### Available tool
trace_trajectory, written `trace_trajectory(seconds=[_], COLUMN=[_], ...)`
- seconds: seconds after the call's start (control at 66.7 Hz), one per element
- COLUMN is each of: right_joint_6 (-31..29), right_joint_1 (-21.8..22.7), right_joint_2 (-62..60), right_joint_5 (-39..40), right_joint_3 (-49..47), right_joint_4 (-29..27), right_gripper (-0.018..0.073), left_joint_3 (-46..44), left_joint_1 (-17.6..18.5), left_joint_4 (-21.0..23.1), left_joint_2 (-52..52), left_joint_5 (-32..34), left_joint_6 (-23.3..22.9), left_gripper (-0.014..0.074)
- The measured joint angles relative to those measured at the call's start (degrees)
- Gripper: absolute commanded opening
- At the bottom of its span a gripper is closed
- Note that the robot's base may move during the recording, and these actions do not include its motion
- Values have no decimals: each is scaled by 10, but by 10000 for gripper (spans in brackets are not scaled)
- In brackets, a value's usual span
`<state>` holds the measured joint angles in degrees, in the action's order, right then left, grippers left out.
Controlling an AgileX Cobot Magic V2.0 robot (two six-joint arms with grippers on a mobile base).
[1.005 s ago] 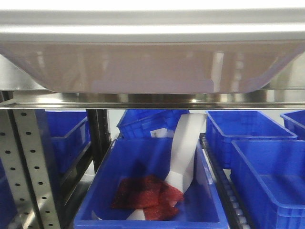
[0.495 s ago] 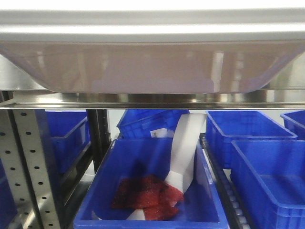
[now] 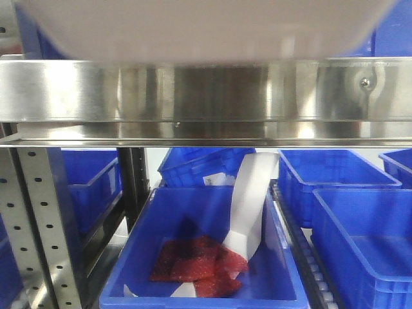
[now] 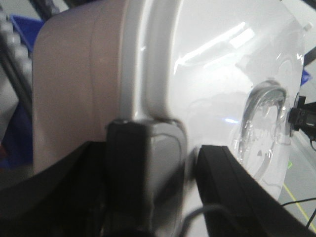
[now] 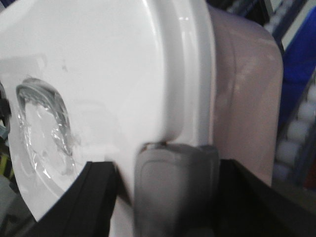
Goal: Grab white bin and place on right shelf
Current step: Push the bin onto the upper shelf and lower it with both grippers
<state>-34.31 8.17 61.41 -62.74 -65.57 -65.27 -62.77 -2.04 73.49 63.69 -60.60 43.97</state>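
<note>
Higher than before, the translucent pinkish-white plastic bin [image 3: 206, 29] hung above the shiny stainless-steel shelf rail [image 3: 206, 90], left claw [image 4: 191, 170] and right claw [image 5: 126, 190] pinching its edge. Lift seemed done; next, forward and down.

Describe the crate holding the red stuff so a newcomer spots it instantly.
Find the right shelf, with its broad shiny steel rail. Directly below its middle sits a blue crate. Only it holds red bundles and a leaning white strip; the neighbouring crates show no red.
</note>
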Motion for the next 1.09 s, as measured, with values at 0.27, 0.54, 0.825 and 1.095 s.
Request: trace_trajectory(seconds=[0.27, 0.54, 0.825, 1.095], right_joint_6=[10, 3, 0, -1], right_joint_1=[0, -1, -3, -6], right_joint_2=[115, 215, 280, 307], right_joint_5=[7, 9, 19, 24], right_joint_3=[-86, -154, -168, -168], right_joint_4=[-72, -99, -108, -116], right_gripper=[444, 444, 444, 534], left_joint_3=[-106, -166, -169, -170], left_joint_1=[0, 0, 4, 4], left_joint_4=[45, 58, 62, 61], left_joint_2=[101, 188, 258, 275], left_joint_5=[30, 33, 34, 38], left_joint_6=[0, 8, 9, 9], left_gripper=[243, 243, 243, 311])
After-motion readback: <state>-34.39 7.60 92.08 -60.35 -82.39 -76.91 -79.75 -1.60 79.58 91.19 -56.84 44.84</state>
